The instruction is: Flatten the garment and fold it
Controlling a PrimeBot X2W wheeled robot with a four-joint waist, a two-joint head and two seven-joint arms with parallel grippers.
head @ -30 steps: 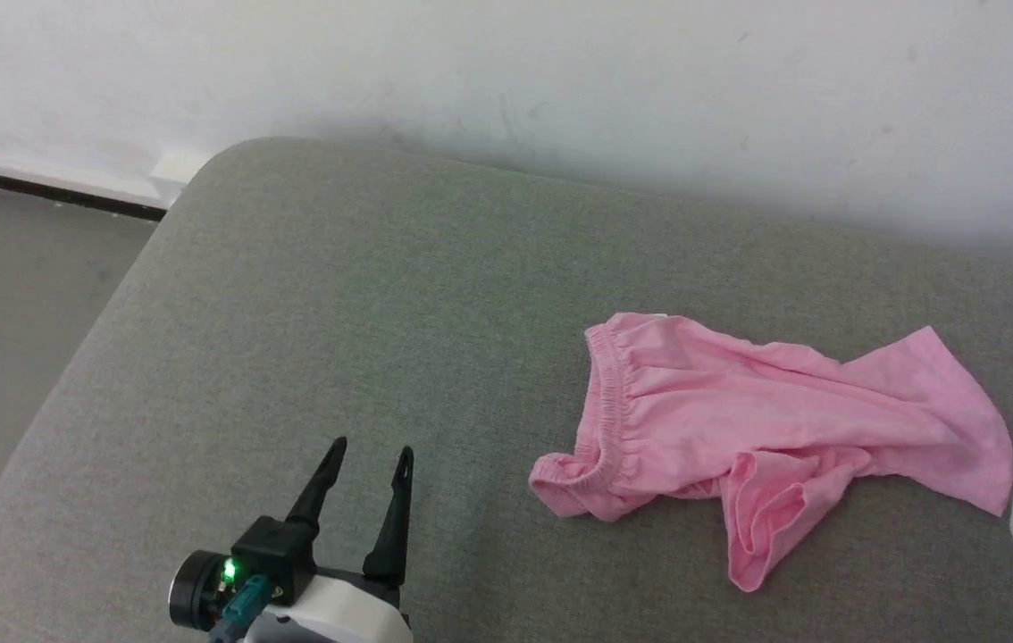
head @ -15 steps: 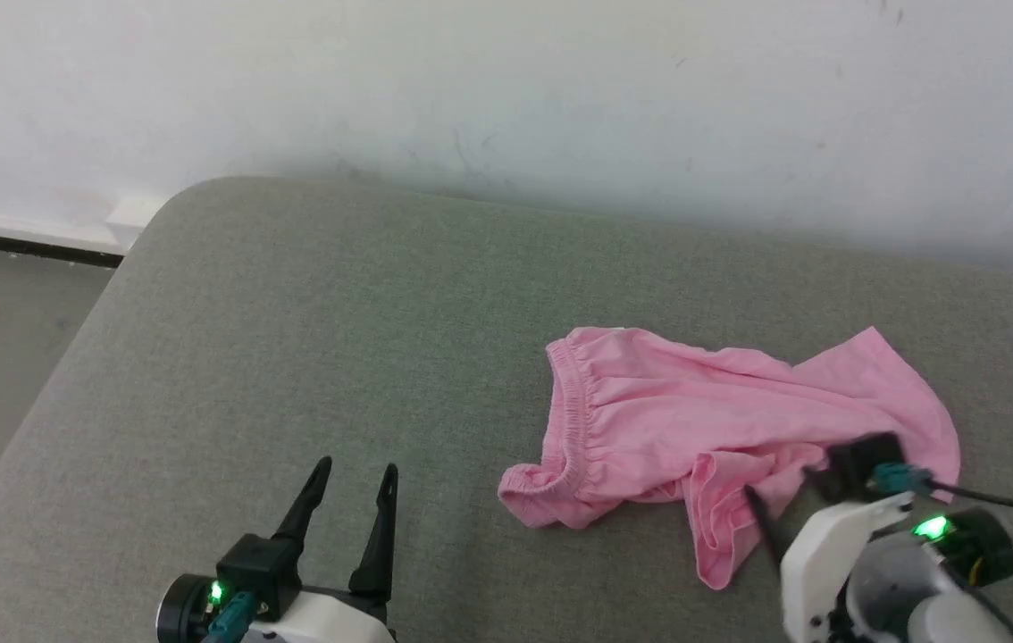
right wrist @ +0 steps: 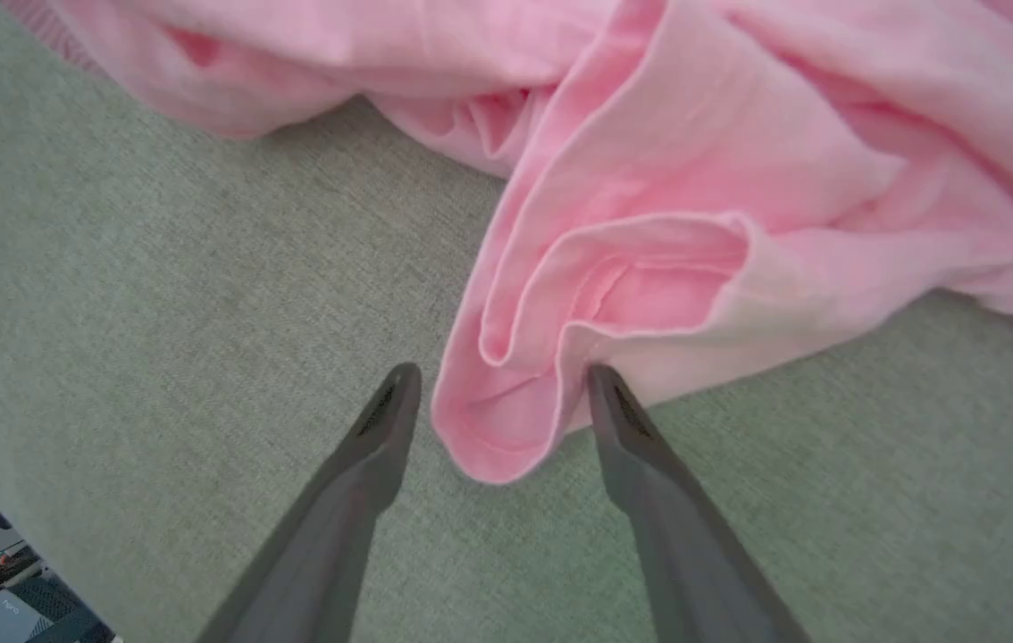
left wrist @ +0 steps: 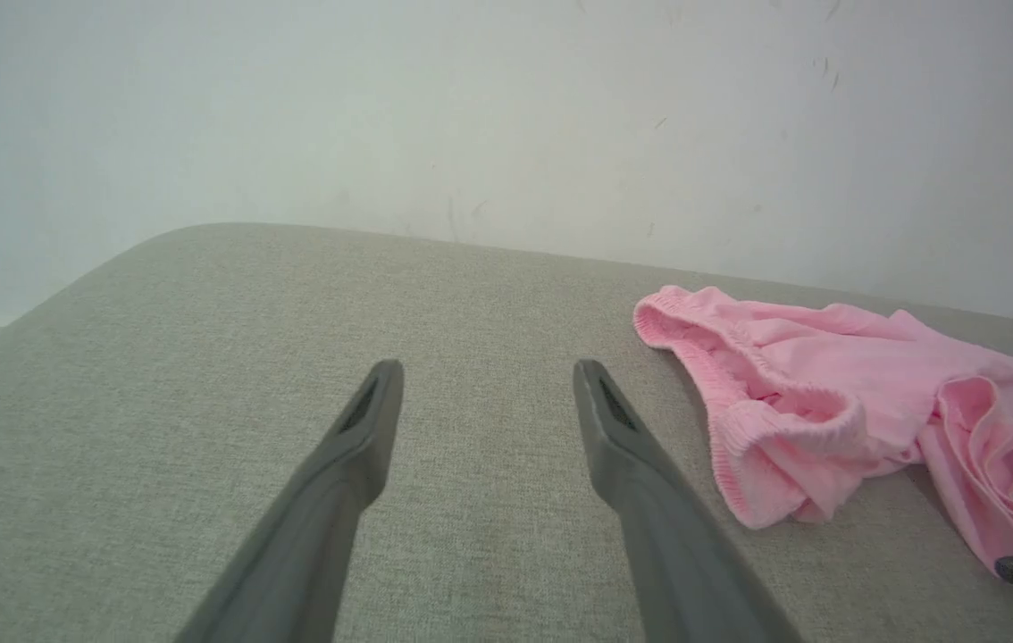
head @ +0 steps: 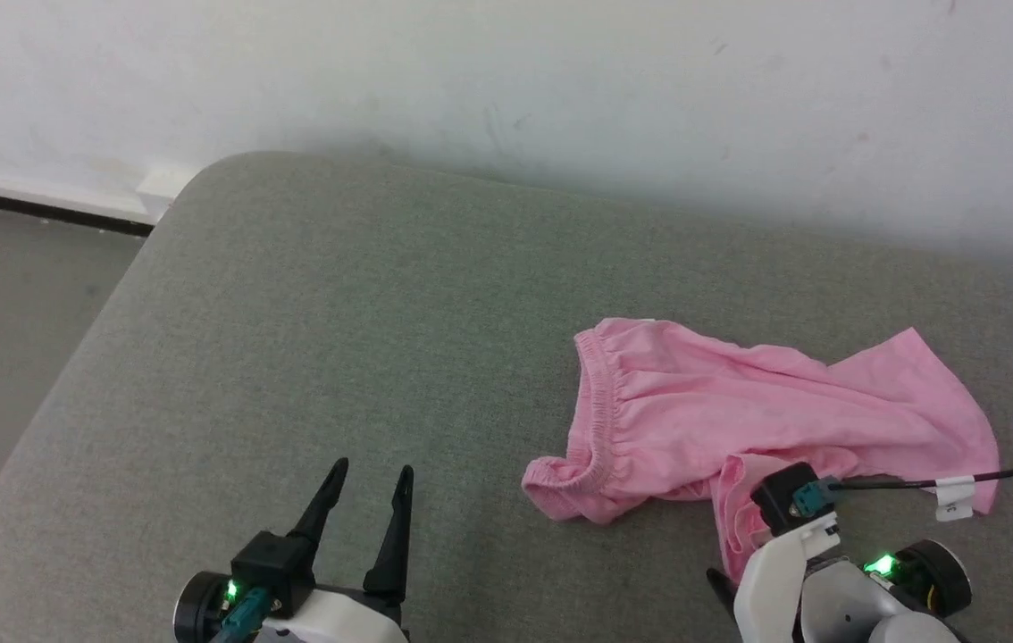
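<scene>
The garment point(head: 774, 420), pink shorts, lies crumpled on the right half of a grey cushion point(head: 337, 313), its gathered waistband point(head: 600, 411) facing left. One leg is folded into a loose loop point(right wrist: 614, 295) at the near side. My right gripper point(right wrist: 502, 379) is open, its fingers straddling the tip of that loop without pinching it. Its pale wrist housing point(head: 770, 580) stands just in front of the garment. My left gripper point(head: 372, 469) is open and empty over bare cushion, well left of the waistband point(left wrist: 739, 420).
A white wall point(head: 560, 89) runs right behind the cushion. The cushion's rounded left edge drops to a grey floor point(head: 6, 295). A black cable with a white tag point(head: 953, 496) crosses the garment's right corner. Bare cushion spreads left of the garment.
My right arm has swung in from the right edge to the garment's near leg. The head camera has shifted. The left gripper and the garment's shape are unchanged.
</scene>
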